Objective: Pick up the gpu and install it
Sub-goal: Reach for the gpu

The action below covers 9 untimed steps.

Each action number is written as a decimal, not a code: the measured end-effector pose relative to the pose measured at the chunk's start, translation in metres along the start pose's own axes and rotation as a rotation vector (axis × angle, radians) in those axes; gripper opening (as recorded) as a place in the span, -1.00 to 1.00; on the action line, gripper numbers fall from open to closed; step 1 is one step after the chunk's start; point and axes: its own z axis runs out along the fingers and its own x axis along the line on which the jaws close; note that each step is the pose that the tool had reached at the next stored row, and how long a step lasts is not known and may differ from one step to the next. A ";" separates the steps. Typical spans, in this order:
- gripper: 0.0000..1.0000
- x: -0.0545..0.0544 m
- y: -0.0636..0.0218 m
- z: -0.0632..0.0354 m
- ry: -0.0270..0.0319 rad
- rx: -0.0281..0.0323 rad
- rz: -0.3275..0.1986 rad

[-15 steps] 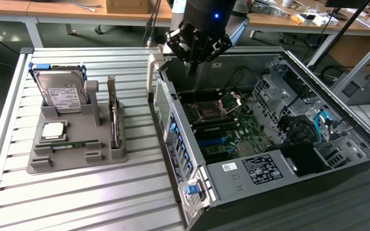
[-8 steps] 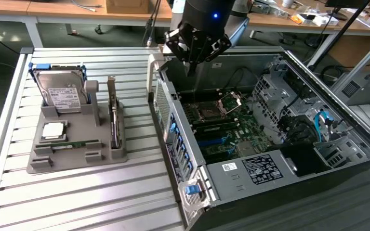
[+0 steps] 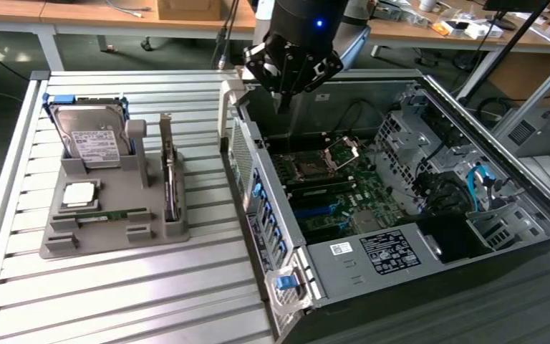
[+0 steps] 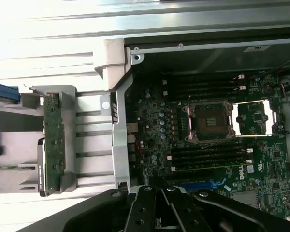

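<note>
Black robot gripper: fingers closed, empty, over green motherboard in open grey computer case. Dark flat gpu card: upright in grey plastic holder tray (well apart). Step: approach, pickup not begun; grasping likely needs opened fingers astride the card.

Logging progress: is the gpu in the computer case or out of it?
Out. The gpu stands on edge in the gray holder beside the case; the gripper hovers above the case.
</note>
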 end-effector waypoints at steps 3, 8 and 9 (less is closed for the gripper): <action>-0.79 0.001 0.0000 0.0000 0.0000 0.0000 0.000; -0.79 0.002 -0.0001 -0.0001 0.0000 0.0001 0.000; -0.79 0.002 -0.0002 -0.0001 0.0000 0.0000 0.000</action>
